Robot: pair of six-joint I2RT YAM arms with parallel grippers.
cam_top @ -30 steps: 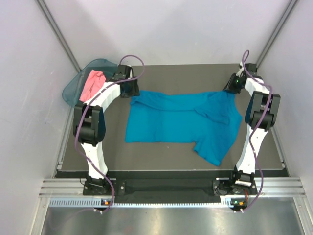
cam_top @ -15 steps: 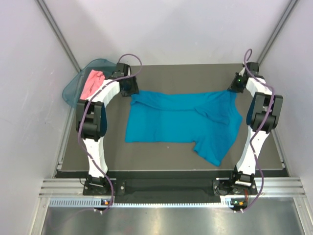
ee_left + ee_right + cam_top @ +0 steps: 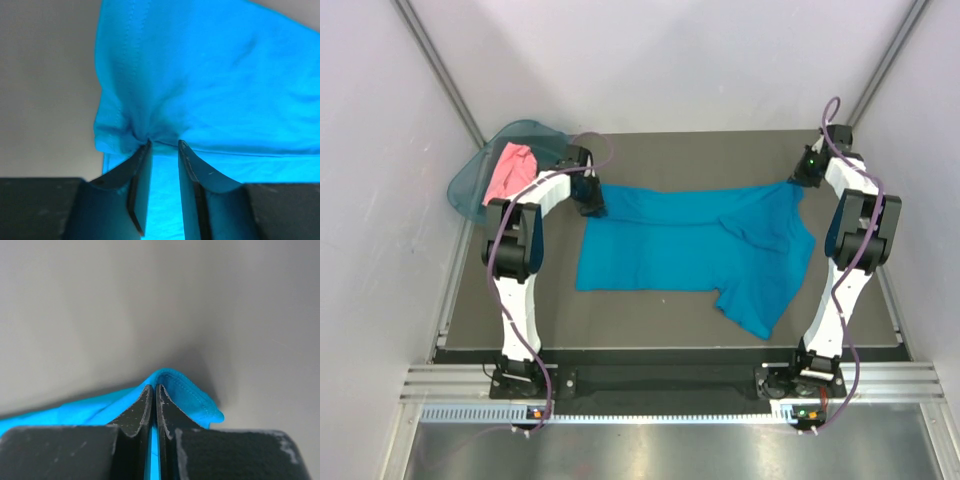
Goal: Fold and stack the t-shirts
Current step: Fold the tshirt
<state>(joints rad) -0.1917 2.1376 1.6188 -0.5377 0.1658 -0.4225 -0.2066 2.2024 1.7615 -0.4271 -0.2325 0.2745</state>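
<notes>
The teal-blue t-shirt (image 3: 690, 240) lies spread flat across the middle of the table, one sleeve pointing toward the near right. My left gripper (image 3: 592, 203) is at its far left corner. In the left wrist view its jaws (image 3: 164, 144) stand a narrow gap apart, tips pressed into puckered teal cloth (image 3: 210, 75). My right gripper (image 3: 798, 182) is at the far right corner. In the right wrist view that gripper (image 3: 154, 387) is shut on a raised fold of the teal hem (image 3: 197, 395). The salmon-pink t-shirt (image 3: 510, 170) lies crumpled in the basket.
A teal plastic basket (image 3: 470, 185) sits off the table's far left corner, close to the left arm. Pale walls enclose the table on three sides. The dark table surface (image 3: 650, 310) shows bare in front of the shirt.
My left gripper has moved down onto the shirt's far left corner, and its jaws have narrowed. My right gripper has shut on the far right corner.
</notes>
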